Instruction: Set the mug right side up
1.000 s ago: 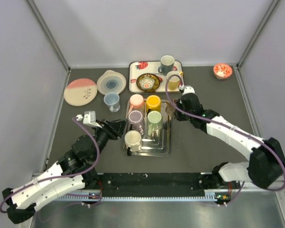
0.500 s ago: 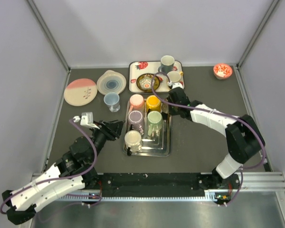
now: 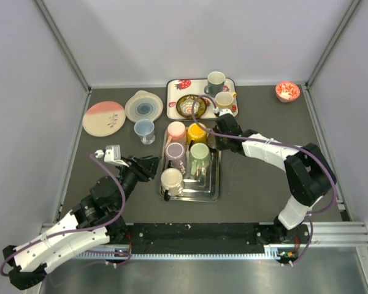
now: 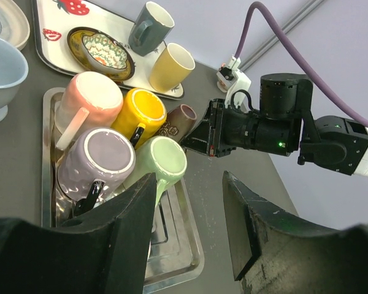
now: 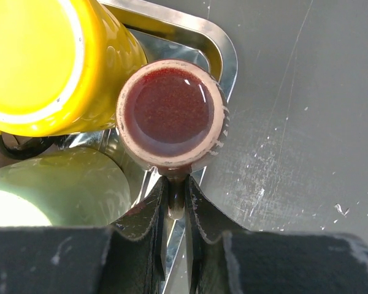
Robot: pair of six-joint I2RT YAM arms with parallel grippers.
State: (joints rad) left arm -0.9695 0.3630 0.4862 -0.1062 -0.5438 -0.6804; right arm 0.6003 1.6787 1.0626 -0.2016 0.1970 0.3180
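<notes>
The small brown mug (image 5: 170,116) hangs over the far right corner of the metal tray (image 3: 212,191). My right gripper (image 5: 176,184) is shut on its handle, coming in from the right. One round reddish-brown end faces up; whether it is the mouth or the base I cannot tell. The left wrist view shows the brown mug (image 4: 179,119) beside the yellow mug (image 4: 139,112), with the right gripper (image 4: 203,136) on it. My left gripper (image 4: 189,184) is open and empty, hovering at the tray's left side, and the top view shows this left gripper (image 3: 152,165) high beside the tray.
The tray also holds pink (image 3: 176,130), purple (image 3: 175,151), green (image 3: 200,153) and cream (image 3: 171,180) mugs. Behind it a strawberry tray (image 3: 172,98) carries a bowl and two mugs. A blue cup (image 3: 143,130), two plates (image 3: 103,118) and a red bowl (image 3: 287,91) lie around.
My right arm has swung left and folded at the elbow, lowering the brown mug over the tray's far right corner. The left arm has barely moved.
</notes>
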